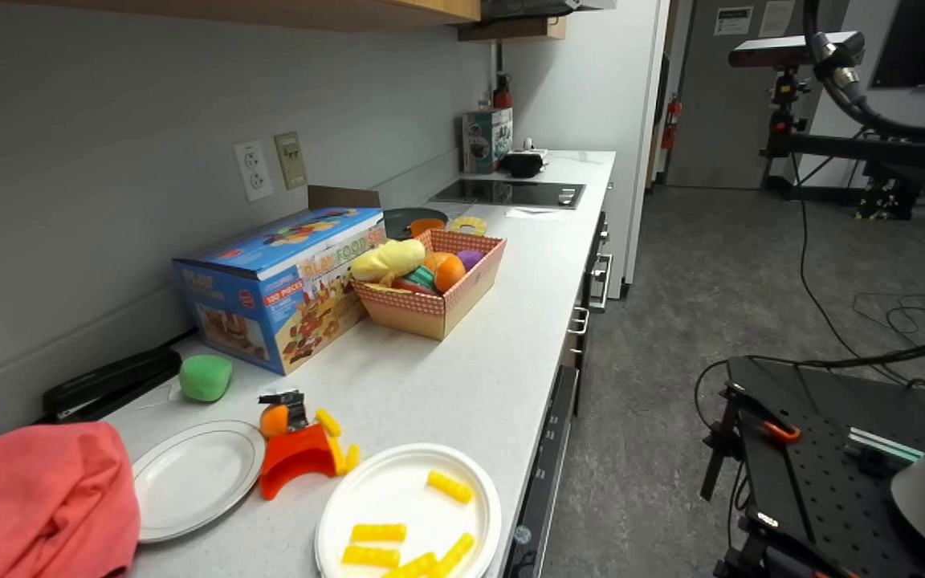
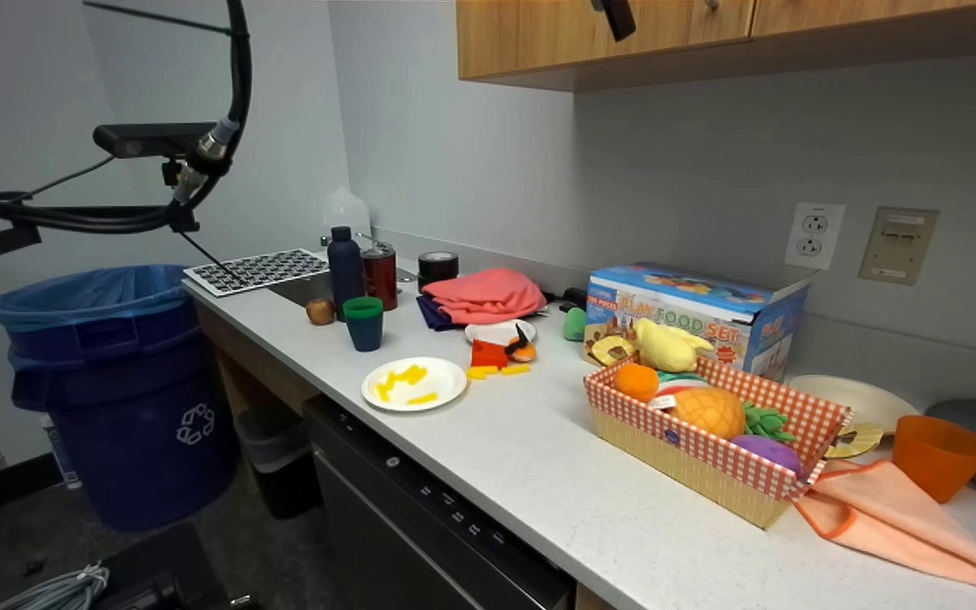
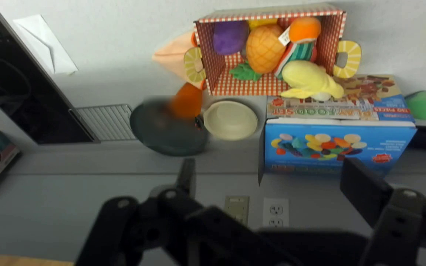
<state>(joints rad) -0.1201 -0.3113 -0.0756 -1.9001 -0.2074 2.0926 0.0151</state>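
My gripper (image 3: 270,168) is open in the wrist view, with nothing between its fingers. It is apart from the things on the counter. The blue play-food box (image 3: 320,144) is seen beyond the fingers. Beside the box is a checkered basket (image 3: 227,88) holding a yellow plush (image 3: 311,79), a pineapple (image 3: 264,48), an orange (image 3: 304,29) and a purple plush (image 3: 230,37). An orange cup (image 3: 187,101), a dark pan (image 3: 176,138) and a cream bowl (image 3: 231,122) are nearby. A white plate (image 1: 374,490) with several yellow fries stands beside a red fry holder (image 1: 294,457).
An upper cabinet (image 2: 607,42) overhangs the counter. A coral cloth (image 2: 488,296), a dark bottle (image 2: 346,271), a red tumbler (image 2: 380,275) and a blue-green cup (image 2: 364,326) stand toward the sink. A cooktop (image 1: 503,193) lies at the counter's other end. A green plush (image 1: 205,377) is by the box.
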